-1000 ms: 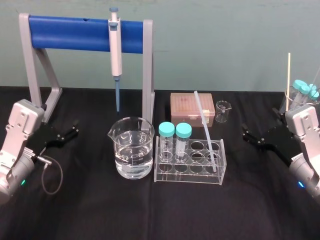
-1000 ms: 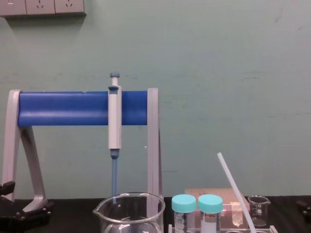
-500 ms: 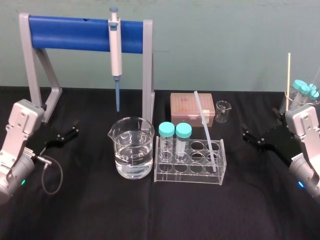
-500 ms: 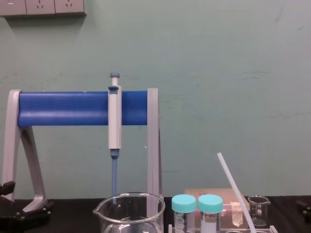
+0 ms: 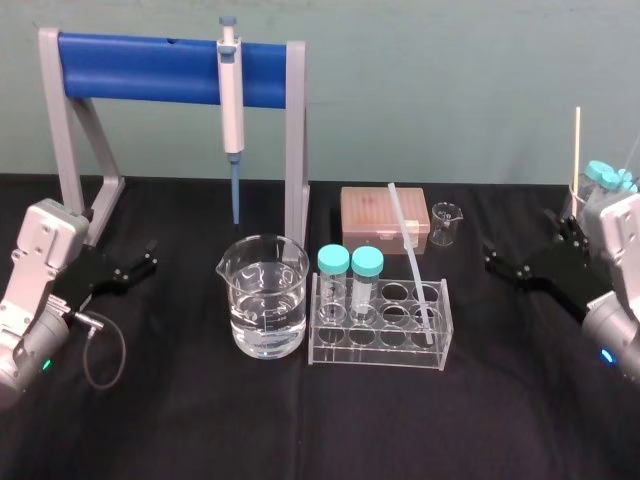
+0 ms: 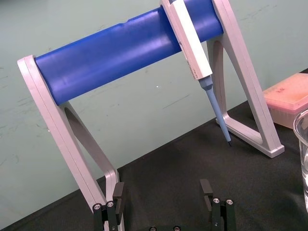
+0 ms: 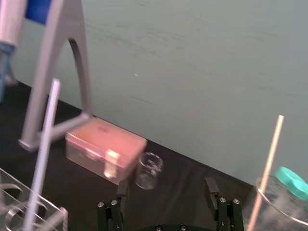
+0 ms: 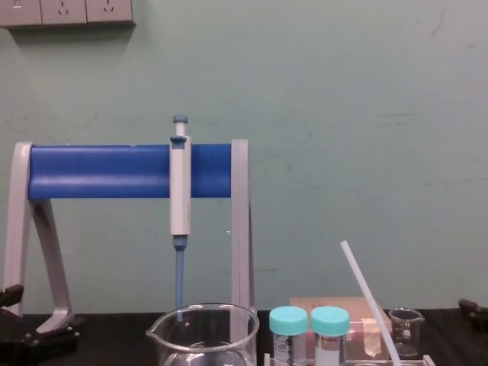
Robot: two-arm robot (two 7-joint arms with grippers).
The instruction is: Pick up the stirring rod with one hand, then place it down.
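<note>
Nearest me, the stirring rod (image 5: 410,262) stands tilted in a right-end hole of the clear rack (image 5: 380,352), beside two teal-capped vials (image 5: 367,268) and a beaker (image 5: 264,305) of water, its top leaning toward the pink tip box (image 5: 365,215) behind. I see the right gripper (image 5: 490,261) low to the right of the rack, jaws spread and empty, well apart from the rod. The left gripper (image 5: 151,257) rests likewise released at far left, by the foot of the pipette stand (image 5: 150,65).

Stirring rod (image 5: 410,257) leans in rack (image 5: 375,351), right of beaker (image 5: 262,262).
</note>
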